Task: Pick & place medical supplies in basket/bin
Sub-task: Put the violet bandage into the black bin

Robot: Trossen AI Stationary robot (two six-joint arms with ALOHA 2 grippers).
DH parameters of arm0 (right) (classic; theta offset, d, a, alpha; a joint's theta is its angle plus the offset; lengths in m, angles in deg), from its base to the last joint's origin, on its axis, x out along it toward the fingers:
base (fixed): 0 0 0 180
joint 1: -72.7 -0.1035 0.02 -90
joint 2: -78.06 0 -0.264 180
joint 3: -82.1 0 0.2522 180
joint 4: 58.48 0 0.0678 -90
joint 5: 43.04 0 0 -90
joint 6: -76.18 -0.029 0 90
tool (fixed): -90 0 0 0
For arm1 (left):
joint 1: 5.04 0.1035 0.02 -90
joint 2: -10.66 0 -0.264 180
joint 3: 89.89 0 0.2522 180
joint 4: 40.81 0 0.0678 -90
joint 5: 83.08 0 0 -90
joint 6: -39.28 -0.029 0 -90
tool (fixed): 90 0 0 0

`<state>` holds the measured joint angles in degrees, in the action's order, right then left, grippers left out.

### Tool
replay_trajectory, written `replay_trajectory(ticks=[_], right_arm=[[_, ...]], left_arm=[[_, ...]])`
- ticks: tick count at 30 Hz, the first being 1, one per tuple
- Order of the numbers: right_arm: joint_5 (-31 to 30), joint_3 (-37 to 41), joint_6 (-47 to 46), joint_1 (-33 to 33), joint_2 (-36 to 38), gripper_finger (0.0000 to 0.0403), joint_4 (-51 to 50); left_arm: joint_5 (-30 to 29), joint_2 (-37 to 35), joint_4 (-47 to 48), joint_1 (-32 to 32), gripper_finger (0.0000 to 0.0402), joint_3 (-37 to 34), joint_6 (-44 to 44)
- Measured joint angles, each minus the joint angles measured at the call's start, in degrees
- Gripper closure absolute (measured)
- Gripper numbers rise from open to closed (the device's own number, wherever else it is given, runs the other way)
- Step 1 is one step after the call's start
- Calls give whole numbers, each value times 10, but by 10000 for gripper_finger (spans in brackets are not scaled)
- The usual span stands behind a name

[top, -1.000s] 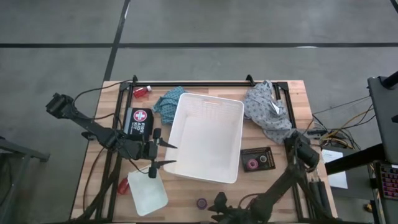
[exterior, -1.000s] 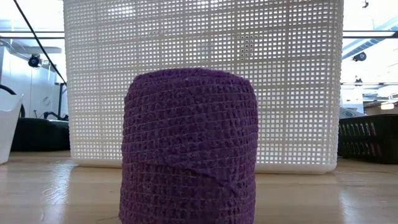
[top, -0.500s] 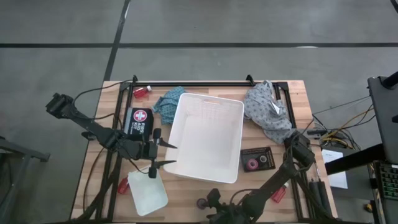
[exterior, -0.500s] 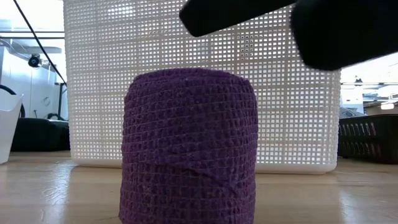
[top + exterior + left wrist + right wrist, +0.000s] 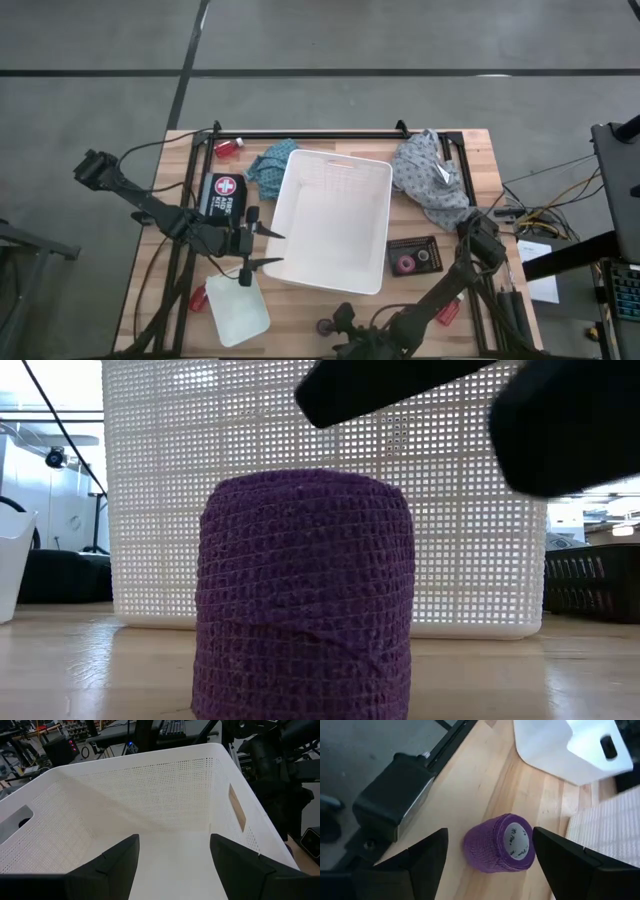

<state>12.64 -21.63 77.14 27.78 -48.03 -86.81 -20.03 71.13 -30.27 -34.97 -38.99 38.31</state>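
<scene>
A purple roll [image 5: 500,842] stands on end on the wood near the table's front edge [image 5: 324,327]; it fills the foreground of the low view [image 5: 303,595]. My right gripper [image 5: 489,831] hovers open just above it, one finger to each side, and touches nothing; its dark fingers [image 5: 390,385] show above the roll. My left gripper [image 5: 262,250] is open at the left rim of the large white basket [image 5: 335,222], looking into the bare inside [image 5: 170,815]. A teal cloth [image 5: 268,163] and a grey cloth [image 5: 430,180] lie against the basket's far corners.
A small translucent tray [image 5: 238,308] sits front left with a red bottle [image 5: 198,298] beside it. Another red bottle [image 5: 228,147] lies far left, a third [image 5: 447,310] front right. A first-aid pouch [image 5: 222,192] and a black tray [image 5: 415,257] holding a roll flank the basket.
My right gripper has shifted only slightly above the purple roll; its fingers have come into the low view from above. The roll has not moved. The arm's shift has uncovered a red bottle at the front right.
</scene>
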Motion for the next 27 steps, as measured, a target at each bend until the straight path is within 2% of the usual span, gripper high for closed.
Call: replay_trajectory(ticks=[4,15,27], right_arm=[[-1,0,-48,0,0,115,1],[0,4,-20,10,1,119,-1],[48,20,-40,25,1,164,2]], left_arm=[[0,0,0,0,152,0,0],[0,0,0,0,152,0,0],[0,0,0,0,152,0,0]])
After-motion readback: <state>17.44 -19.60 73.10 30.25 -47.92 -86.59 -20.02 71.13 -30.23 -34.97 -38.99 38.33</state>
